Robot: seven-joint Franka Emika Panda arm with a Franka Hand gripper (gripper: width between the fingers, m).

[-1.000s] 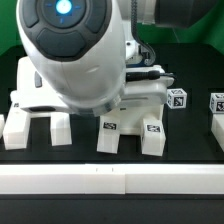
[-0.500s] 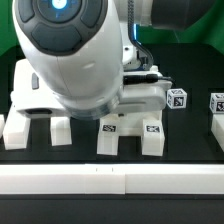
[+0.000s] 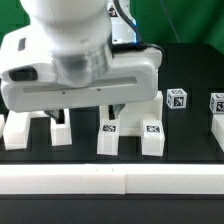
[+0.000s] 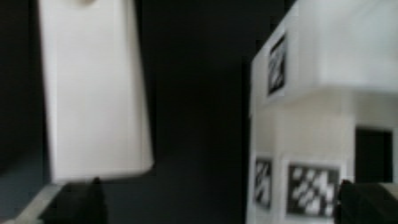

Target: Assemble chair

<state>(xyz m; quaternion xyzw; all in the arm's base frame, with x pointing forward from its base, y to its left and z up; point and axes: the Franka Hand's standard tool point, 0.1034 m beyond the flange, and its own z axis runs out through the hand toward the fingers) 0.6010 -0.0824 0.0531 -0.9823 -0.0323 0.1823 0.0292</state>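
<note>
The robot arm fills much of the exterior view above the black table. The chair's legged block stands at centre. Two small tagged cubes sit toward the exterior view's right. The gripper fingers stand wide apart, gripping nothing.

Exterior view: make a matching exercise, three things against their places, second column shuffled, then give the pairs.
Things:
1. robot arm
2. small tagged cube
3. legged part with two tags

Places:
a. low in the middle, standing on the black table
b. fills the upper left of the picture
c. right of the middle, farther back than the legged part

Pairs: 1-b; 2-c; 3-a
</note>
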